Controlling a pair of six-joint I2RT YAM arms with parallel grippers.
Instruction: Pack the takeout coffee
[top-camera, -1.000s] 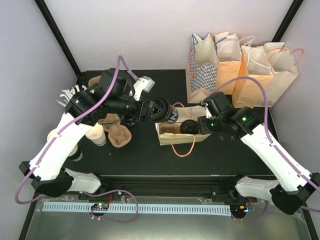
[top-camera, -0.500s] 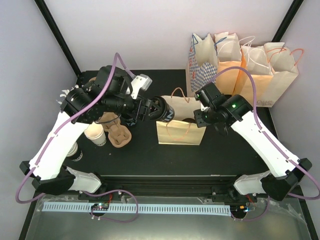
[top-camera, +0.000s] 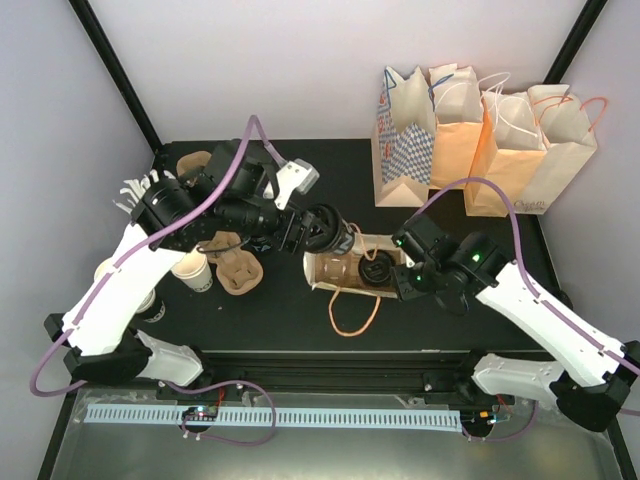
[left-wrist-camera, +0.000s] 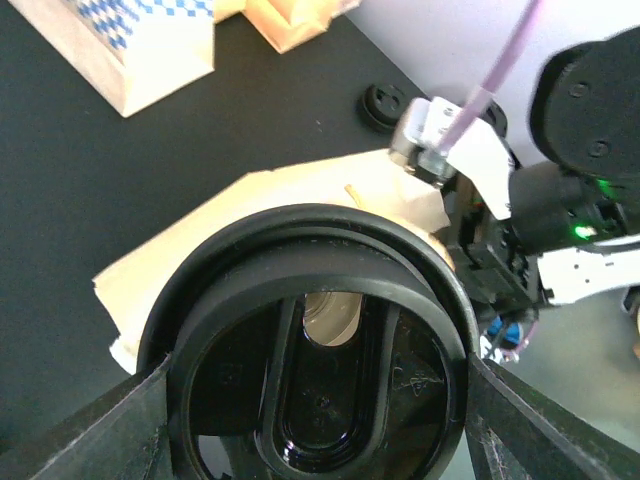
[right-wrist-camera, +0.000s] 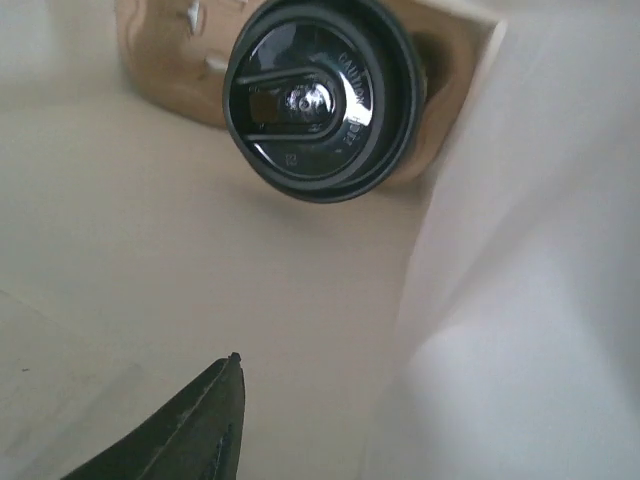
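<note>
The takeout coffee (top-camera: 343, 238) is hanging on its side over the black worktop (top-camera: 300, 320). It is a black tapered paper cup with pale lettering, and its base is pointing at the rim of the paper bag (top-camera: 325, 272) just beside it. Its round black lid (left-wrist-camera: 320, 400) is filling the left wrist view. The left pincer (top-camera: 315, 228) is clamping the cup at the lid end, with a finger pressing on either side of the rim.

I am counting one coffee in that grip and one second lidded cup (top-camera: 376, 272) standing inside the bag. Four standing bags (top-camera: 510, 150) are lining the back, one of them blue-checked. One cream cup (top-camera: 193, 270) is sitting beside a brown pulp carrier (top-camera: 240, 270).

The left arm is rising from its base, bending at the elbow and reaching right with its wrist slanting down. The right arm is stretching inward, its wrist dipping at the bag's right end. The right pincer (top-camera: 405, 278) is sitting inside that end, with only one dark finger (right-wrist-camera: 190, 430) showing, and it is partly open.
</note>
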